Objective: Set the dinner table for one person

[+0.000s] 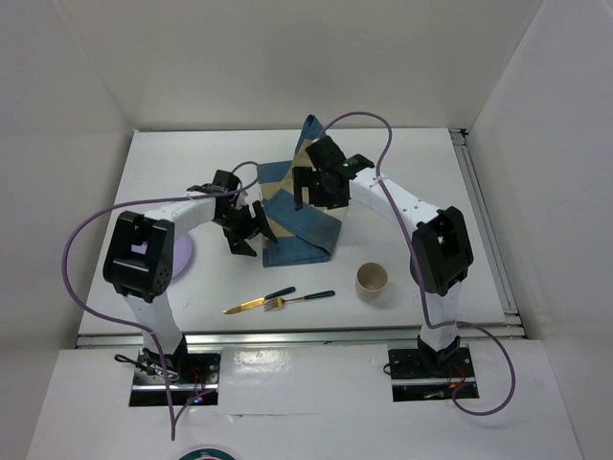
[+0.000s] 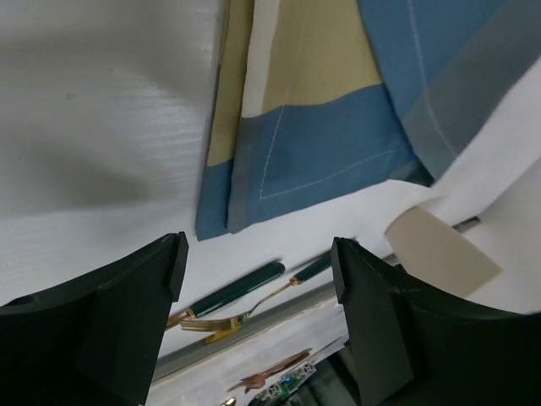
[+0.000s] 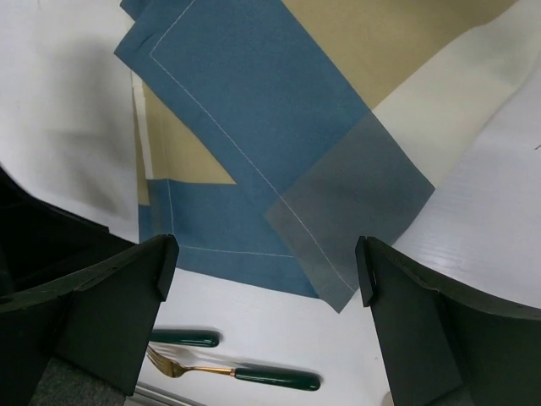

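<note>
The dinner table (image 1: 431,172) is a plain white tabletop. A blue-and-tan placemat (image 1: 305,225) lies rumpled and folded over itself at its middle; it also shows in the left wrist view (image 2: 321,127) and the right wrist view (image 3: 279,152). My left gripper (image 1: 244,228) is open and empty at the mat's left edge, above the table (image 2: 258,262). My right gripper (image 1: 318,188) is open and empty above the mat's upper part (image 3: 266,262). A gold fork (image 1: 305,299) and a gold knife (image 1: 257,303), both with green handles, lie near the front edge.
A tan cup (image 1: 372,280) stands at the front right of the mat. A lilac plate (image 1: 182,257) lies at the left, partly under my left arm. White walls close the table on three sides. A metal rail (image 1: 287,337) runs along the front edge.
</note>
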`<state>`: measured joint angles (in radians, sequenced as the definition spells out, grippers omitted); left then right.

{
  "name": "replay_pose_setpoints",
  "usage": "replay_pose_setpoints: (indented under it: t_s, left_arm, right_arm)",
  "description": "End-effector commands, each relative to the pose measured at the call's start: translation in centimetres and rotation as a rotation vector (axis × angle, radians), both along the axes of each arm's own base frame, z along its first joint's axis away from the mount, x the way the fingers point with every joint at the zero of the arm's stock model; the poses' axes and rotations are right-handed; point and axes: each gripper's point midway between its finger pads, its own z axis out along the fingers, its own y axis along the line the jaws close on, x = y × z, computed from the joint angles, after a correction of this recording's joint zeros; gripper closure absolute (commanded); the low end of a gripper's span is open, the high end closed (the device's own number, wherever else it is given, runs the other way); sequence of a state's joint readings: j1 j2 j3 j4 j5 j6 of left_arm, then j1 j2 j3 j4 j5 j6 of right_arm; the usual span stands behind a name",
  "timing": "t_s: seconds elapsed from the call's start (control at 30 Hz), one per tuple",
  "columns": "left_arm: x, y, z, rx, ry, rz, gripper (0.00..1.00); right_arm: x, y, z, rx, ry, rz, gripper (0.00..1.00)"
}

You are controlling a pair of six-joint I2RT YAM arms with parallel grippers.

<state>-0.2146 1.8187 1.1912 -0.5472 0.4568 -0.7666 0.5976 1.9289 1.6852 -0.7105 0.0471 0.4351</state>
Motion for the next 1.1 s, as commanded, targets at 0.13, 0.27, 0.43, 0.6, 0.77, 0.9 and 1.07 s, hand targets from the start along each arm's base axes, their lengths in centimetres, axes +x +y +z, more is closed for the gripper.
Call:
replay_pose_setpoints:
  t_s: [0.13, 0.27, 0.43, 0.6, 0.77, 0.9, 1.07]
  left_arm:
    - [0.2, -0.5, -2.6, 0.204, 0.020, 0.033, 0.15]
    - [-1.5, 0.4, -4.6, 0.271, 0.068, 0.091, 0.15]
    - [-2.2, -1.2, -6.9, 0.206, 0.134, 0.104, 0.46]
    - [-1.4, 0.3, -5.4, 0.174, 0.092, 0.158, 1.00]
    - [-0.2, 2.2, -2.3, 0.178, 0.002, 0.165, 1.00]
    - [0.5, 2.1, 0.0, 0.161, -0.059, 0.161, 1.00]
    - [0.6, 1.9, 0.8, 0.146, -0.079, 0.160, 1.00]
  right_arm:
    - [0.9, -0.2, 2.9, 0.001, -0.046, -0.023, 0.00]
    - [1.4, -0.4, 2.6, -0.017, -0.048, -0.035, 0.00]
    - [2.3, 0.3, 2.7, -0.013, -0.045, -0.042, 0.00]
    - [3.4, 0.7, 1.8, -0.021, 0.009, -0.070, 0.00]
    - [4.1, 0.0, 0.1, -0.019, 0.039, -0.073, 0.01]
    - [5.4, -0.2, 0.0, -0.026, 0.025, -0.113, 0.01]
    - [9.9, -2.4, 0.9, -0.002, -0.023, -0.295, 0.01]
